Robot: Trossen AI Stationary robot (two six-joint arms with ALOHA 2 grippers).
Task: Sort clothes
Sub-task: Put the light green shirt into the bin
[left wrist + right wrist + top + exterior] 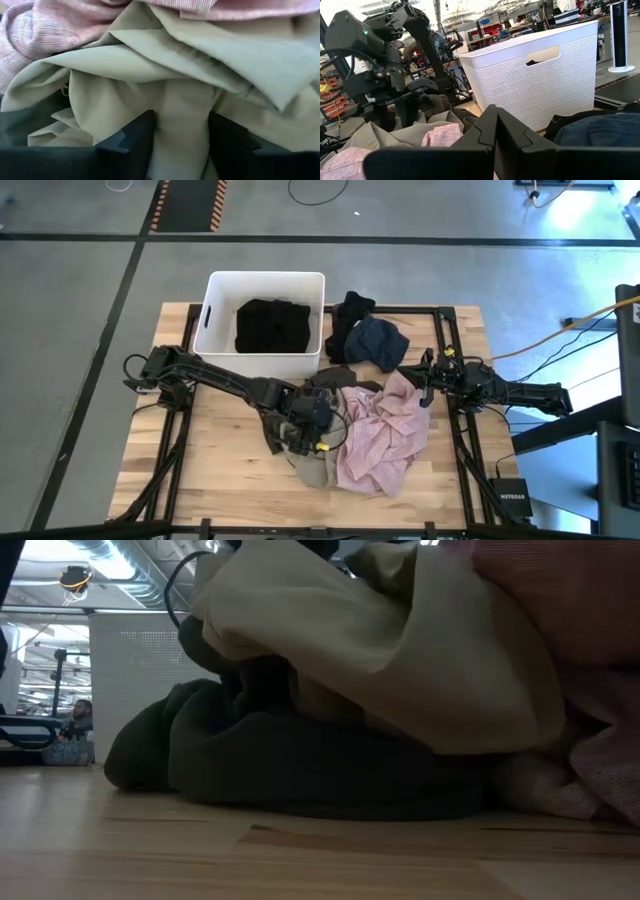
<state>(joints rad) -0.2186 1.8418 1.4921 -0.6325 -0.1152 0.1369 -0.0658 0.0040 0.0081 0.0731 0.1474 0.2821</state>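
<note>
Jaws astride beige-grey garment (180, 120); tub (262, 284) holding black garment (271, 326)

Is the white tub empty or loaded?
Loaded: a black garment lies inside the white tub; the other clothes are outside it on the table.

The crumpled pale pink fabric garment (375, 432) is covering only an edge of the beige-grey cloth (314, 467); the dark olive-grey garment (300, 765) is blocking the low view.
</note>
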